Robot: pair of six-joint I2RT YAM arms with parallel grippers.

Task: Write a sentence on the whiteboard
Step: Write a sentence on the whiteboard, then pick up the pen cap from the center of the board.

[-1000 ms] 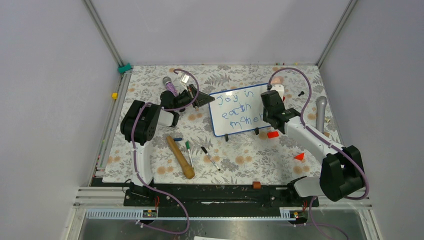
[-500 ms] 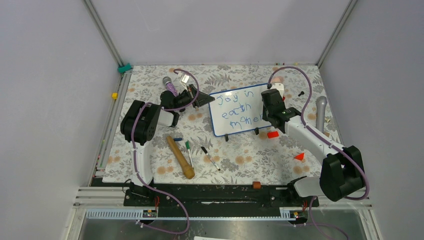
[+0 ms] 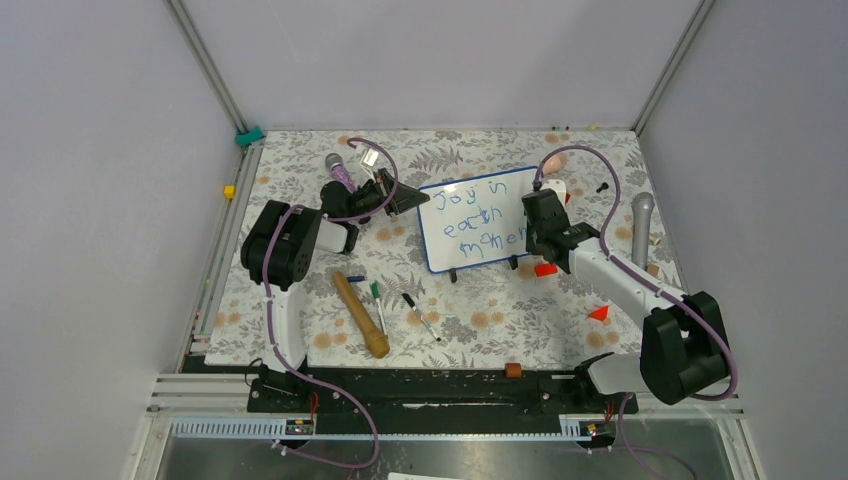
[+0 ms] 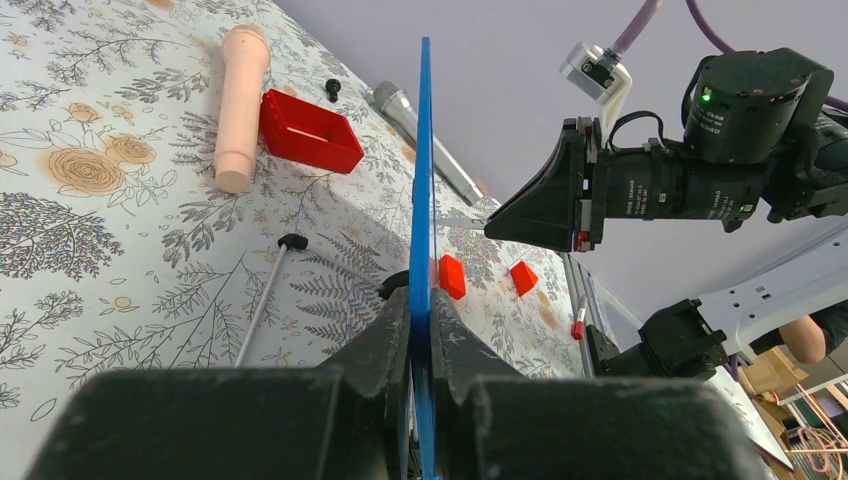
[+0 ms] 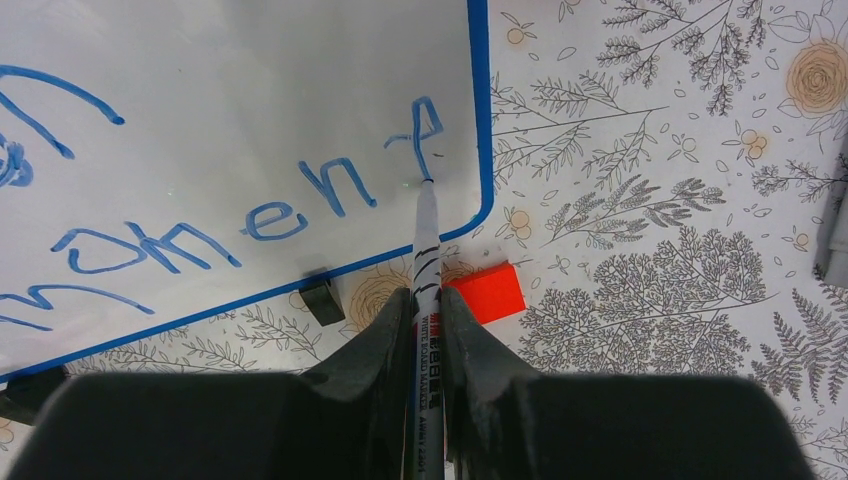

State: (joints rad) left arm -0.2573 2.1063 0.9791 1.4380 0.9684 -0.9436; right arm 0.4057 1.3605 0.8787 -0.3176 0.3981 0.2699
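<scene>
The whiteboard (image 3: 478, 222), white with a thin blue frame and black feet, stands tilted at mid table. Its blue sentence (image 3: 482, 217) runs in three lines; the last line has "en" near its end in the right wrist view. My left gripper (image 3: 398, 199) is shut on the board's left edge, seen edge-on as a blue strip (image 4: 424, 230). My right gripper (image 3: 532, 226) is shut on a white whiteboard marker (image 5: 425, 270). The marker's tip touches the foot of the last letter near the board's lower right corner (image 5: 478, 205).
A red block (image 5: 486, 293) lies just below the board's corner, and another red piece (image 3: 599, 313) lies nearer the right arm. A wooden pin (image 3: 361, 314) and loose markers (image 3: 420, 315) lie at front left. A microphone (image 3: 641, 227) lies at the right, another (image 3: 338, 168) behind the left gripper.
My right gripper has moved a little down and toward the near side along the board's right edge. The left gripper and the board have stayed still.
</scene>
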